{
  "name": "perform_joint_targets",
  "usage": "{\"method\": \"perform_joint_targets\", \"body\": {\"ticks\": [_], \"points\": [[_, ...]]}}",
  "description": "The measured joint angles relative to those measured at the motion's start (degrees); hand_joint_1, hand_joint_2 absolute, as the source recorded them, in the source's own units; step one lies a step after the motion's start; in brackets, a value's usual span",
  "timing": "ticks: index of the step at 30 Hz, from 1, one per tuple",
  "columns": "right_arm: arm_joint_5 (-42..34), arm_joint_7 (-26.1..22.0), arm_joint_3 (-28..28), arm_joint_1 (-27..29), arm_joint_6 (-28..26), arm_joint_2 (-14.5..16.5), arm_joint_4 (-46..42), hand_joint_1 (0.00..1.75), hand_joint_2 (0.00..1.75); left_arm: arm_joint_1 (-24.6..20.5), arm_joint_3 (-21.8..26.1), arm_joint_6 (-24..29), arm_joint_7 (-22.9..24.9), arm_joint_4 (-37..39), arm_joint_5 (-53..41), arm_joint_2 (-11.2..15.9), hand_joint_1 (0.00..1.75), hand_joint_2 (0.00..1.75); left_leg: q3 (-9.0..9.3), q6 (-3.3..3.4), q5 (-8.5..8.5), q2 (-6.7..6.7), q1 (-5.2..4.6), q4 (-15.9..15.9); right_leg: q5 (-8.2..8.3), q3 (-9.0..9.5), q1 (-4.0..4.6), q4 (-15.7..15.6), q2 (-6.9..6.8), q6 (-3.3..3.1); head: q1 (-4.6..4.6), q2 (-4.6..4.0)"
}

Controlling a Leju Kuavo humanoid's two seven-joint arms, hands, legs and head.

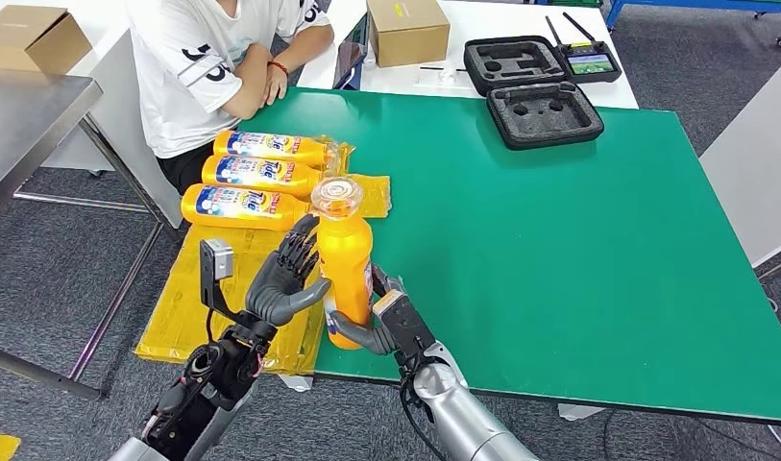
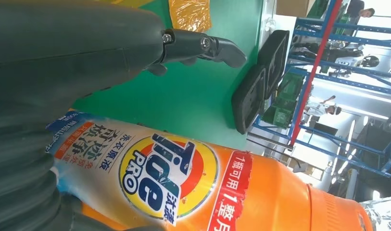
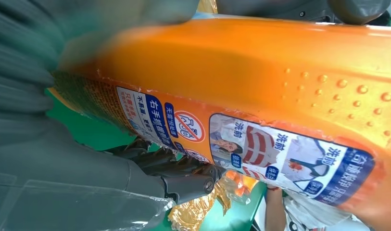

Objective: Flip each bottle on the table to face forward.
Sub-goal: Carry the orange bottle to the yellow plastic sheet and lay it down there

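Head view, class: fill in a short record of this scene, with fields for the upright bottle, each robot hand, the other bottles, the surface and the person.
upright bottle: orange plastic detergent bottle with clear cap, held up above the near edge of the green table
right hand: right hand grips its lower body
left hand: left hand beside it, fingers spread
other bottles: three orange bottles lying on their sides on yellow plastic sheet
person: seated person in white shirt, arms folded

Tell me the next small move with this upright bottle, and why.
Probably lay the bottle beside the three lying bottles, logo up: the right robot hand grips its base, and the left robot hand is open beside it.
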Motion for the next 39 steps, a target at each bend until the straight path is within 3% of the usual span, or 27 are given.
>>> {"method": "perform_joint_targets", "body": {"ticks": [30, 39], "points": [[-1.3, 0.0, -1.1, 0.3, 0.5, 0.0, -0.6, 1.75, 1.75, 0.6, 0.0, 0.4, -0.8, -2.2, -1.4, 0.0, 0.00, 1.75, 0.01, 0.00, 0.00, 0.00, 0.00, 0.0, 0.00, 0.01, 0.00, 0.0, 0.00, 0.00, 0.00, 0.00], [-1.4, 0.0, -1.3, 0.3, 0.4, -0.1, -1.0, 1.75, 1.75, 0.6, -0.2, -2.0, -1.6, -2.3, -3.8, 0.0, 0.00, 1.75, 0.01, 0.00, 0.00, 0.00, 0.00, 0.0, 0.00, 0.01, 0.00, 0.0, 0.00, 0.00, 0.00, 0.00]]}}
